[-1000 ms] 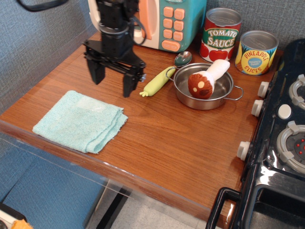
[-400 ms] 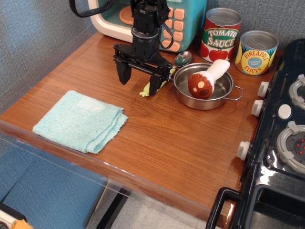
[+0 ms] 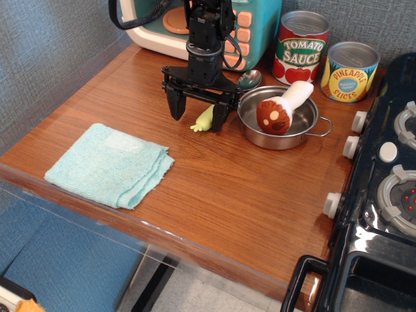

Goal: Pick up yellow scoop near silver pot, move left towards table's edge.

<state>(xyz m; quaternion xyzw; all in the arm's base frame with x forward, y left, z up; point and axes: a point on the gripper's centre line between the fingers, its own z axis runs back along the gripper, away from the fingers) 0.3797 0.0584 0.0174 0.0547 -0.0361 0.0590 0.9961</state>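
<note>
Gripper (image 3: pixel 197 119), jaws spread wide, poised over the handle end of the yellow scoop (image 3: pixel 205 119); the spread is presumably kept so both fingers can drop either side of the handle. Scoop lies flat on the table (image 3: pixel 227 188), its shiny bowl pointing far-right, just left of the silver pot (image 3: pixel 247 120), which holds a toy mushroom (image 3: pixel 281 109). Compared with a second ago, the gripper has travelled right and down, from above bare wood to straddling the scoop; scoop itself unmoved
</note>
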